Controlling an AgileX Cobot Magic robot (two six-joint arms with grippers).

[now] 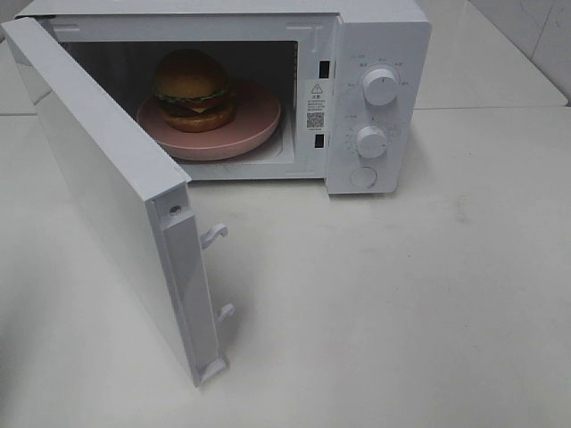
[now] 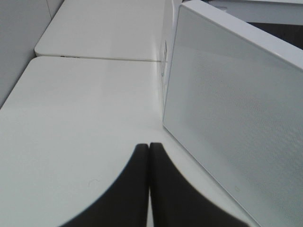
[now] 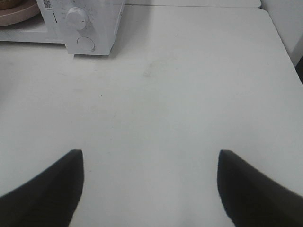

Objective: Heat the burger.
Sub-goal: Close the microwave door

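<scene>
Burger (image 1: 193, 89), one only: glossy brown domed bun, green lettuce frill, dark patty, yellow and red layers. It sits upright, dome up, on one pink plate (image 1: 245, 134) inside one white microwave (image 1: 379, 40) whose door (image 1: 98, 178) stands open. Left gripper (image 2: 149, 147) has its fingers pressed together on nothing; right gripper (image 3: 150, 153) is spread wide and empty.

You see a white microwave (image 1: 379, 45) on the white table (image 1: 401, 312), door (image 1: 98, 187) swung wide, pink plate (image 1: 257, 129) inside.
</scene>
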